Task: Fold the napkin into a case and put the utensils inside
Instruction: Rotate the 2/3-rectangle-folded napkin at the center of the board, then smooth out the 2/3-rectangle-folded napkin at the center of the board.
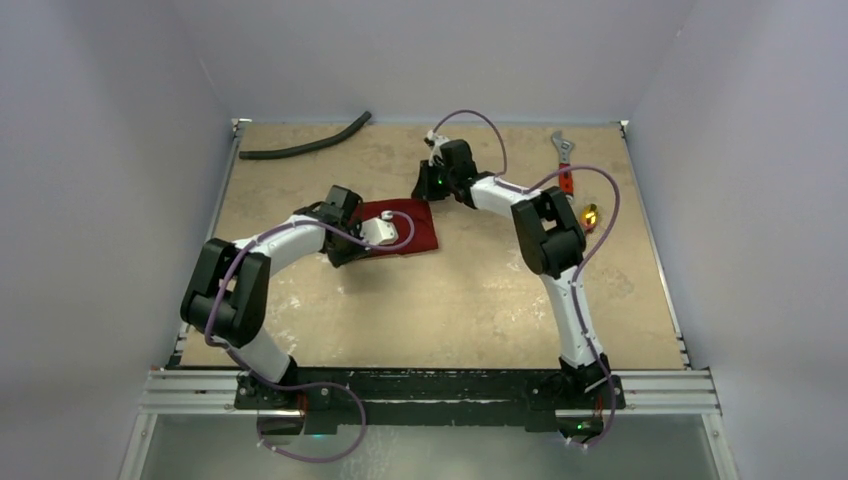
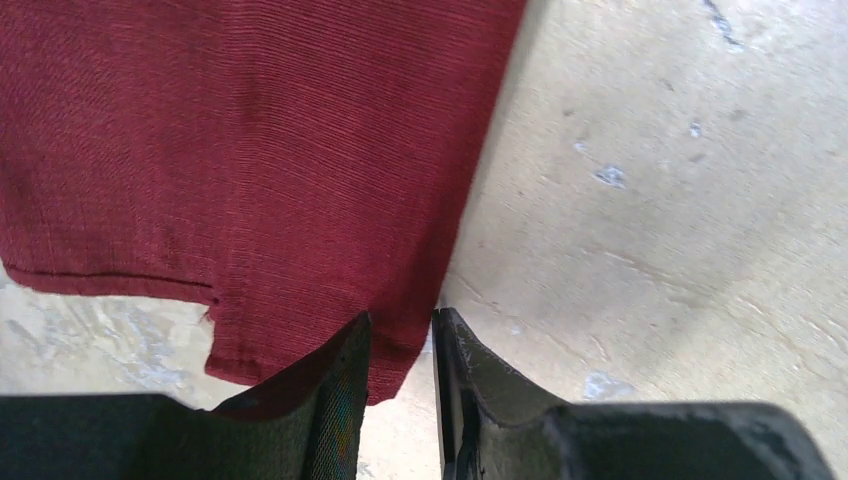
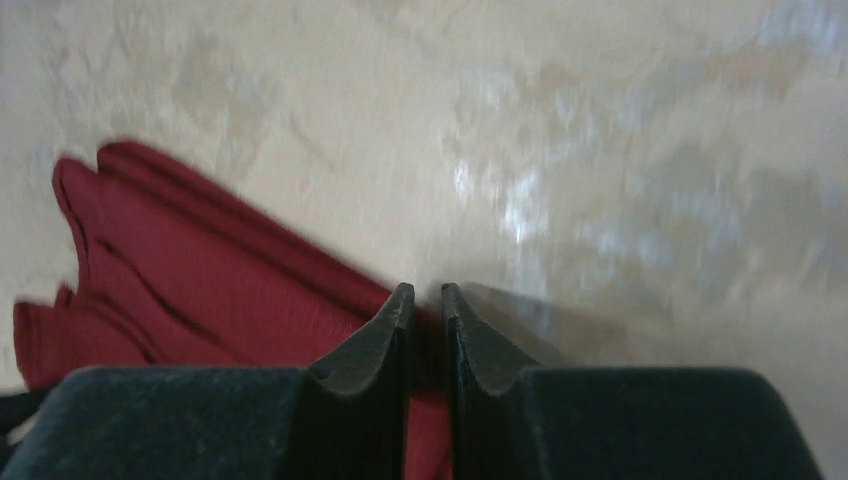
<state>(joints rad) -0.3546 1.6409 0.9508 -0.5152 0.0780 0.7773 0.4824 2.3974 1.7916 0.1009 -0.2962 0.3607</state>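
The dark red napkin [image 1: 415, 225] lies on the table between the two arms, partly folded over itself. My left gripper [image 1: 366, 240] is down at its near left side. In the left wrist view the napkin [image 2: 250, 150] lies flat, and its corner edge sits in the narrow gap of the left gripper [image 2: 400, 318], which is partly shut. My right gripper [image 1: 428, 190] is at the far right corner. There the right gripper [image 3: 427, 290] is shut on the napkin [image 3: 200, 280], which is creased beside it. One gold utensil [image 1: 590, 215] lies at the right.
A black hose [image 1: 305, 145] lies at the back left. A silver wrench with a red handle [image 1: 563, 160] lies at the back right, just beyond the gold utensil. Raised rails [image 1: 650, 240] run along the table's edges.
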